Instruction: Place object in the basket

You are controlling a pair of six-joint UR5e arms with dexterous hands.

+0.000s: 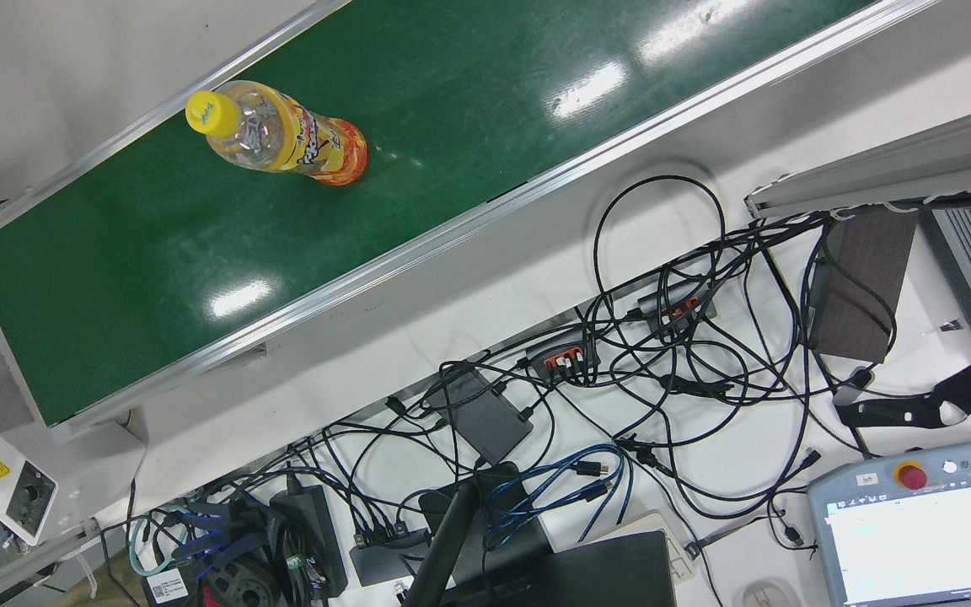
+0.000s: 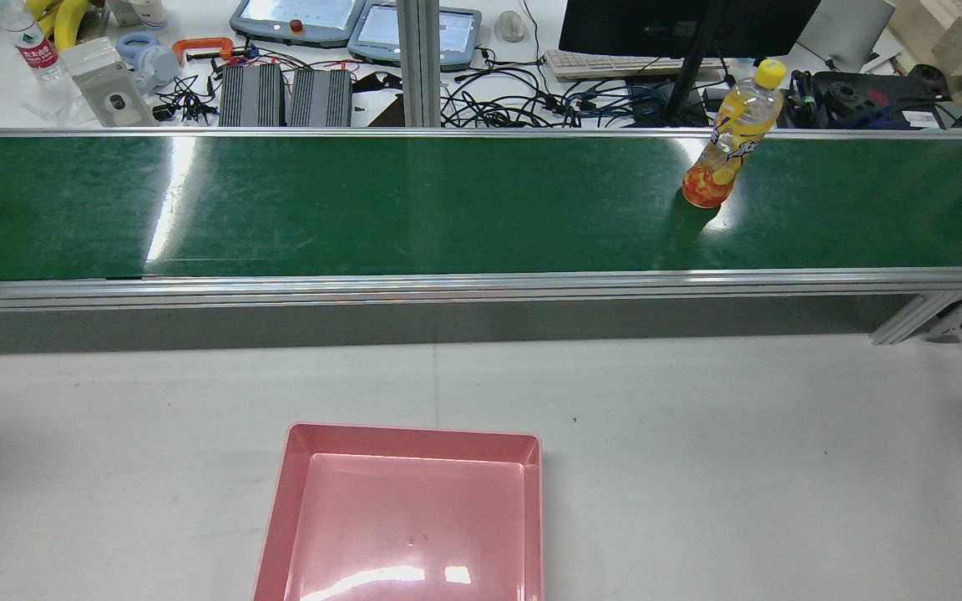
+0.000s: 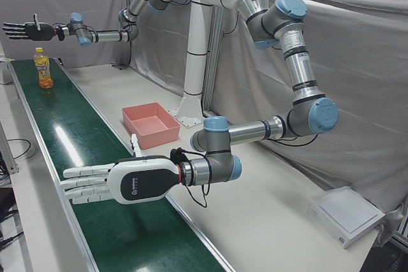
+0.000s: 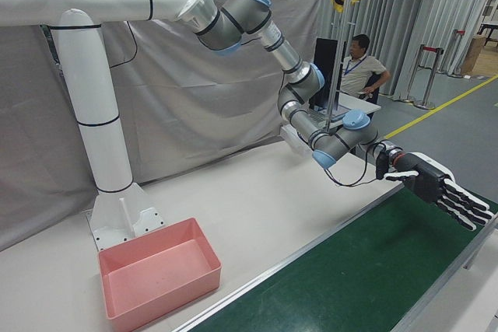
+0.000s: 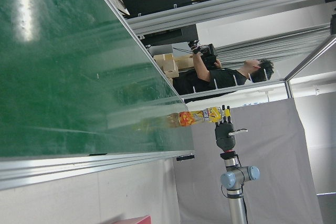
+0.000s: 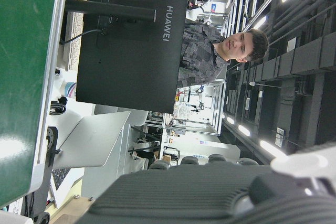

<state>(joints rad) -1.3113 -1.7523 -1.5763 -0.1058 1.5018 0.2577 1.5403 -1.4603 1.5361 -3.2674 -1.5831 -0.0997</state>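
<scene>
Green belt carries an upright orange bottle, while the left hand and right hand hover empty, fingers spread flat, touching nothing.

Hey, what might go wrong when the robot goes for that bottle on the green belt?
The bottle stands upright, tall and narrow, on the belt, so a nudge from the open right hand near it may topple it. The pink basket sits far from it, across the belt's metal rail, so a loose hold might drop it on the way.
</scene>
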